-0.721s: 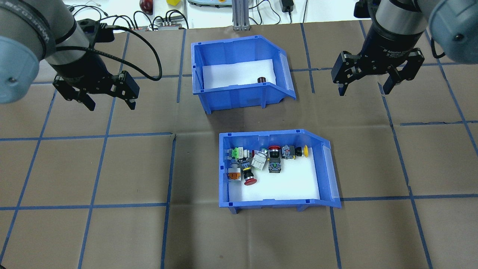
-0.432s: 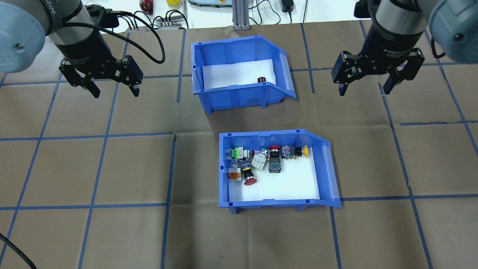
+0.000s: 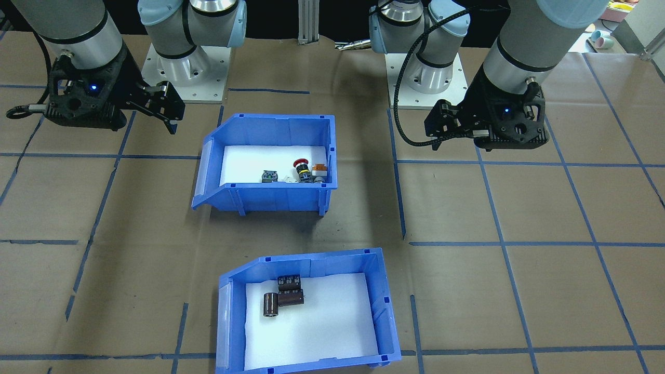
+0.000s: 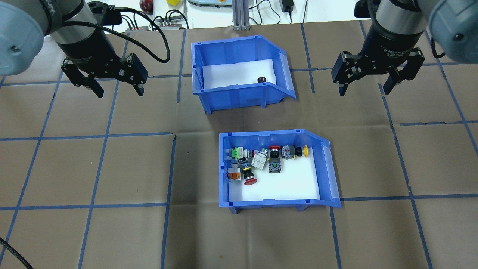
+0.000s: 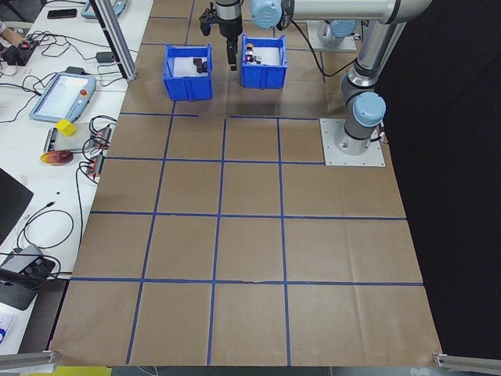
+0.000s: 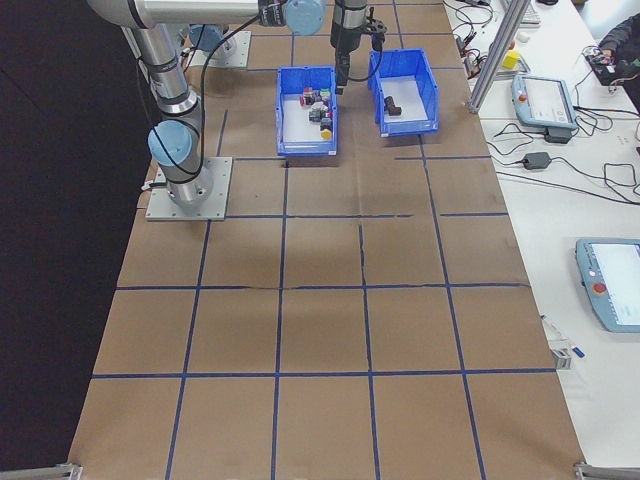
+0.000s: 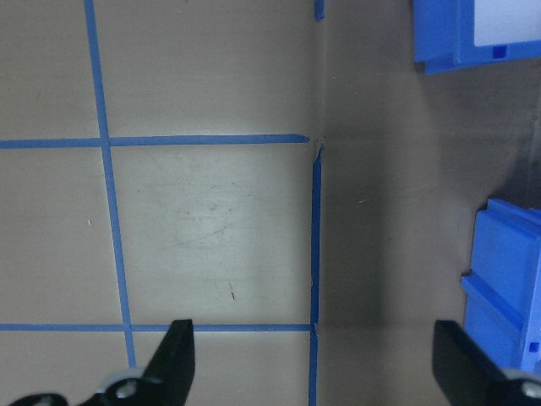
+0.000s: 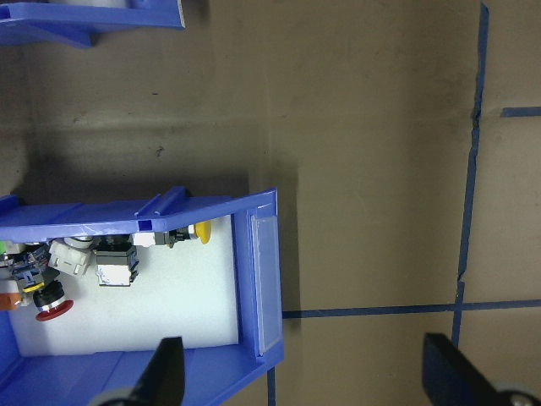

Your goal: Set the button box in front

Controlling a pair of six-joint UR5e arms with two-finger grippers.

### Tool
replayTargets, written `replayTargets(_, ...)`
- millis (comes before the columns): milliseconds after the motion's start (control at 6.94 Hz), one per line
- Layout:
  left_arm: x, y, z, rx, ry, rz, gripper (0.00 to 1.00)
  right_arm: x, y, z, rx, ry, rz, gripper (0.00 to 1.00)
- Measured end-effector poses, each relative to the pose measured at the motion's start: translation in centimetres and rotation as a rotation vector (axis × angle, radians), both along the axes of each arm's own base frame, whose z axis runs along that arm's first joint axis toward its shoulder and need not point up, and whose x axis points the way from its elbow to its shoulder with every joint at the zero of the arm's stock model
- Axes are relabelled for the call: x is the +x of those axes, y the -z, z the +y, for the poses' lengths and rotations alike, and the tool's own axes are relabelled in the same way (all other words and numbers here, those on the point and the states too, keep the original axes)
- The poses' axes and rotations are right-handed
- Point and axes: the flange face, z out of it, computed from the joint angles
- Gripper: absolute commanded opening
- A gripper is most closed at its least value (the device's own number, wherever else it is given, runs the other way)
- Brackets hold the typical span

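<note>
The button box [image 4: 261, 134], a blue bin with a white liner and several colourful push-buttons [image 4: 274, 158], sits mid-table on the side nearer my base. It also shows in the front-facing view [image 3: 270, 200] and in both wrist views [image 8: 127, 216] [image 7: 507, 288]. My left gripper [image 4: 119, 91] hangs open and empty, left of the far bin. My right gripper [image 4: 365, 90] hangs open and empty, right of that bin and beyond the button box's sloped end. Neither touches a bin.
A second blue bin [image 4: 239, 99] stands farther from me; it holds dark cylinders [image 3: 283, 296]. Blue tape lines grid the brown table cover. An aluminium post [image 4: 239, 15] and cables lie at the far edge. A bench with tablets [image 5: 59, 94] runs along that side.
My left arm has barely moved, and its open fingers still point down. The right arm and both bins have not moved.
</note>
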Motion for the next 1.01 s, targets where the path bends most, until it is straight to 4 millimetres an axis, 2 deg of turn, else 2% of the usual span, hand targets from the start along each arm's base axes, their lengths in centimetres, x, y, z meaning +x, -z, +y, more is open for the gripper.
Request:
replayTargets(144, -0.5, -0.5, 0.6, -0.01, 0.001, 0.0, 1.0, 0.0, 0.0, 0.0, 0.0, 0.0, 0.0, 1.0)
replayTargets(577, -0.9, -0.3, 0.8, -0.008, 0.025, 0.01, 0.99, 0.0, 0.0, 0.1, 0.004, 0.0, 0.005, 1.0)
replayTargets(721, -1.1, -0.9, 1.4, -0.023, 0.007, 0.015, 0.98, 0.1, 0.1, 0.1, 0.01, -0.004, 0.001, 1.0)
replayTargets(1009, -1.6, -1.5, 3.3, -0.03, -0.15, 0.032, 0.98, 0.3, 0.5, -0.6, 0.019, -0.112, -0.014, 1.0)
